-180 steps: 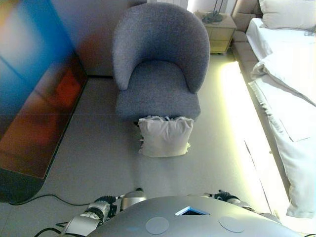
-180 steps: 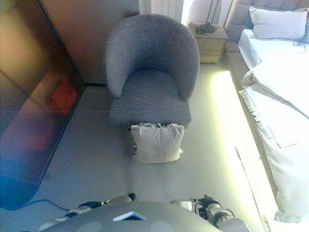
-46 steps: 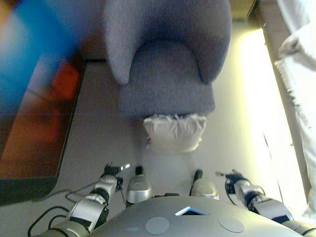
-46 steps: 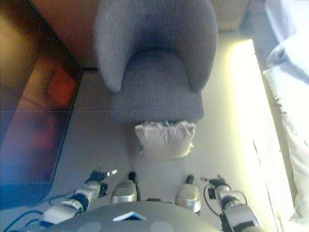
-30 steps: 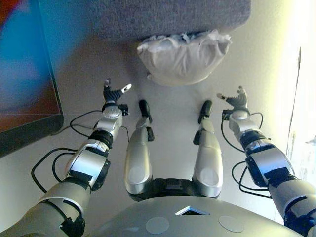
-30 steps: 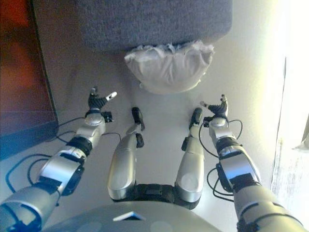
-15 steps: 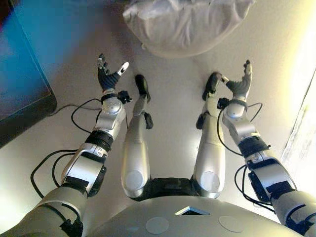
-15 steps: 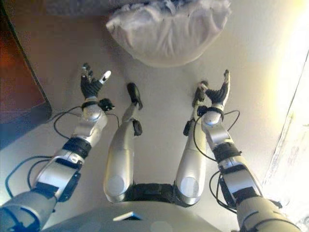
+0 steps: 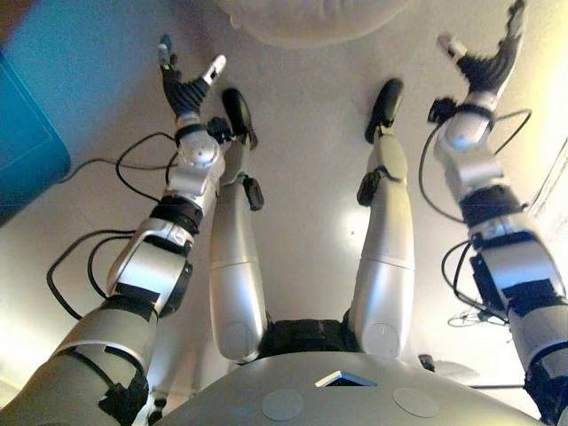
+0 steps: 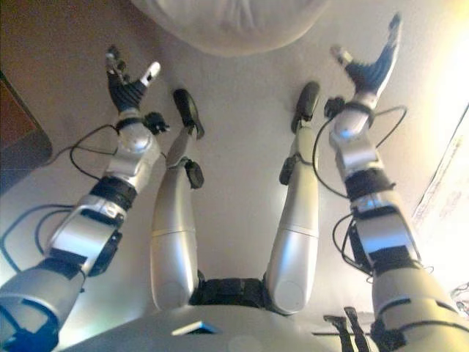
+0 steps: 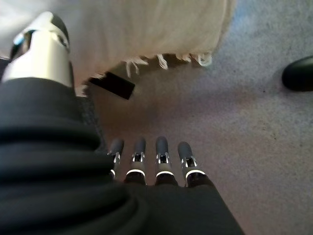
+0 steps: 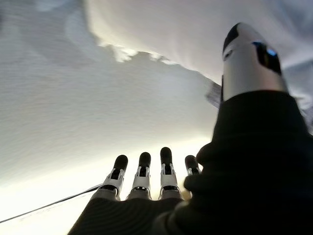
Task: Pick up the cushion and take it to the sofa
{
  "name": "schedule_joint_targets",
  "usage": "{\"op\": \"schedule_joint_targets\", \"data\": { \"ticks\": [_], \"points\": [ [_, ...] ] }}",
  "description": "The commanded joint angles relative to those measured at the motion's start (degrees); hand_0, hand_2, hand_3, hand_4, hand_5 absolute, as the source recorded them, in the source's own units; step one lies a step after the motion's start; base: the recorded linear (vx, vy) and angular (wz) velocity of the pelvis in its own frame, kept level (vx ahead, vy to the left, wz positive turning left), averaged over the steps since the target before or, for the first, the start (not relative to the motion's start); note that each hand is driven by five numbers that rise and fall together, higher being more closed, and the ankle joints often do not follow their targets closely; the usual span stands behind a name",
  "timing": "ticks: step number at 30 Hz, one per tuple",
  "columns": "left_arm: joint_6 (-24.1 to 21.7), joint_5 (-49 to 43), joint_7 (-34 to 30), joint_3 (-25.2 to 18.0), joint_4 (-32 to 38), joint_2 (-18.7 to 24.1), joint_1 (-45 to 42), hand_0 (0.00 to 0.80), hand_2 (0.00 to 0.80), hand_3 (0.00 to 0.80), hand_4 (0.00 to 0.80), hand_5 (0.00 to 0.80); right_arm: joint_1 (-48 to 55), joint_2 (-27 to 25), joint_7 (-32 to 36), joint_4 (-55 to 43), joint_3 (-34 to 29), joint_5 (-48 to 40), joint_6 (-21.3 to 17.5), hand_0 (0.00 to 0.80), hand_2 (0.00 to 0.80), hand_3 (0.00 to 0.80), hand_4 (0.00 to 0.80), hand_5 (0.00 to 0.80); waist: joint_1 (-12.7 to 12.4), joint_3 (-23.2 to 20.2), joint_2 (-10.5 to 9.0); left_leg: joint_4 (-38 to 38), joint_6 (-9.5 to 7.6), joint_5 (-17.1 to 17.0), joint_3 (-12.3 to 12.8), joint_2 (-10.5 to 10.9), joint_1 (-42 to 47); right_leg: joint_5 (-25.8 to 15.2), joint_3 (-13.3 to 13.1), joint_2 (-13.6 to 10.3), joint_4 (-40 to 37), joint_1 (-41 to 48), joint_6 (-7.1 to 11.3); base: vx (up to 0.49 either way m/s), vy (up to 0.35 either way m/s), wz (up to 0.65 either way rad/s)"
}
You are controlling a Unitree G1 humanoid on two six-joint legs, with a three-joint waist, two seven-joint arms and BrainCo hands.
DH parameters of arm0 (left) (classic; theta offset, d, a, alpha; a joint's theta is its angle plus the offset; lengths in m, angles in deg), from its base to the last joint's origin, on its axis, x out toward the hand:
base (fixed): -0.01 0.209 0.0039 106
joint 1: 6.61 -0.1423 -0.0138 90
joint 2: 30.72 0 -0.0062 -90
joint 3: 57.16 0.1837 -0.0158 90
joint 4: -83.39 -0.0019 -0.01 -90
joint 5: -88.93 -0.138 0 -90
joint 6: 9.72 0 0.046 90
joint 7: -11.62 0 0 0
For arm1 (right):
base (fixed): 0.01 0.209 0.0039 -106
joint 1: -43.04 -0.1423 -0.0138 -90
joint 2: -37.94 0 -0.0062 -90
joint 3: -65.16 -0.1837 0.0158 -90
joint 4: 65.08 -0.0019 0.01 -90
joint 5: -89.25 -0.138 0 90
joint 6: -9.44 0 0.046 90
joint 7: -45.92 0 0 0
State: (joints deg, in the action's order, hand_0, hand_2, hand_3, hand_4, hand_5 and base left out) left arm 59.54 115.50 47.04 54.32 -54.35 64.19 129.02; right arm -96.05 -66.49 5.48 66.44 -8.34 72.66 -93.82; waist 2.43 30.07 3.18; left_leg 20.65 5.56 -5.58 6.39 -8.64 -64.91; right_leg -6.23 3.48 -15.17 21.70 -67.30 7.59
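The cream cushion [image 10: 227, 22] with a fringed edge lies on the grey carpet at the top of both eye views, only its near edge showing. It also shows in the left wrist view [image 11: 146, 29] and the right wrist view [image 12: 161, 29]. My left hand [image 9: 184, 89] is open, raised just short of the cushion's left side, apart from it. My right hand [image 9: 484, 67] is open, to the cushion's right and apart from it. Both hold nothing. The sofa is barely in view.
A dark panel [image 9: 27, 133] stands at the far left. A bright strip [image 10: 458, 183] runs along the right side. The sofa's dark leg shows by the cushion's fringe.
The camera has tilted further down and forward, so the cushion has slid to the top edge. Both arms have stretched forward, hands closer to the cushion's two sides.
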Motion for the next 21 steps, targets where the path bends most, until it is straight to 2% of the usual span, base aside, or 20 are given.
{"op": "schedule_joint_targets", "data": {
  "ticks": [1, 4, 11, 18, 21],
  "points": [
    [-4.92, 1.65, 0.76, -1.65, 2.92, 3.2, 3.32, 0.0, 0.0, 0.0, 0.0, 0.0, -1.2, -3.91, 0.31, -3.4, 1.83, -3.04, -2.53, 0.0, 0.0, 0.0, 0.0, 0.0, -0.03, -0.28, 1.25, 0.88, 2.28, 0.73, -4.65, -0.72, -3.71, 4.48, -3.39, 0.44, 5.12, -1.05, 2.39, 0.029, 0.003, 0.05],
    [-5.7, 2.84, -0.55, -1.98, 0.79, 4.14, 8.75, 0.0, 0.0, 0.0, 0.0, 0.0, -5.28, -4.09, 3.26, -2.25, 3.42, -4.66, -2.84, 0.0, 0.0, 0.0, 0.0, 0.0, 0.29, -0.28, 0.6, 1.37, 2.29, 1.0, -4.94, -0.87, -4.19, 4.73, -3.59, 0.68, 5.83, -1.69, 2.25, 0.019, 0.0, 0.03],
    [-3.41, 6.12, -4.57, 0.42, -4.25, 5.29, 19.59, 0.0, 0.0, 0.0, 0.0, 0.0, -15.17, -3.31, 12.57, 1.08, 8.38, -10.52, -3.98, 0.0, 0.0, 0.0, 0.0, 0.0, 0.57, -0.28, -0.78, 2.67, 2.58, 1.47, -6.29, -0.93, -5.79, 5.19, -3.9, 1.46, 7.96, -3.48, 2.1, 0.02, 0.0, 0.01],
    [-1.24, 7.05, -7.22, 2.66, -7.43, 5.75, 26.67, 0.0, 0.0, 0.0, 0.0, 0.0, -22.28, -0.9, 20.64, 3.59, 12.24, -14.7, -3.42, 0.0, 0.0, 0.0, 0.0, 0.0, 0.36, -0.28, -0.91, 2.69, 2.73, 1.71, -6.79, -0.63, -7.3, 5.72, -4.04, 1.72, 8.71, -5.28, 2.02, 0.012, 0.041, -0.01],
    [-0.77, 10.43, -9.59, 3.76, -8.71, 6.03, 29.44, 0.0, 0.0, 0.0, 0.0, 0.0, -24.56, -0.19, 22.87, 4.93, 13.27, -16.3, -3.38, 0.0, 0.0, 0.0, 0.0, 0.0, 0.44, -0.28, -0.63, 2.6, 2.73, 1.63, -6.84, -0.45, -8.38, 5.64, -4.3, 1.75, 8.65, -6.37, 2.13, 0.001, 0.055, 0.02]
  ]
}}
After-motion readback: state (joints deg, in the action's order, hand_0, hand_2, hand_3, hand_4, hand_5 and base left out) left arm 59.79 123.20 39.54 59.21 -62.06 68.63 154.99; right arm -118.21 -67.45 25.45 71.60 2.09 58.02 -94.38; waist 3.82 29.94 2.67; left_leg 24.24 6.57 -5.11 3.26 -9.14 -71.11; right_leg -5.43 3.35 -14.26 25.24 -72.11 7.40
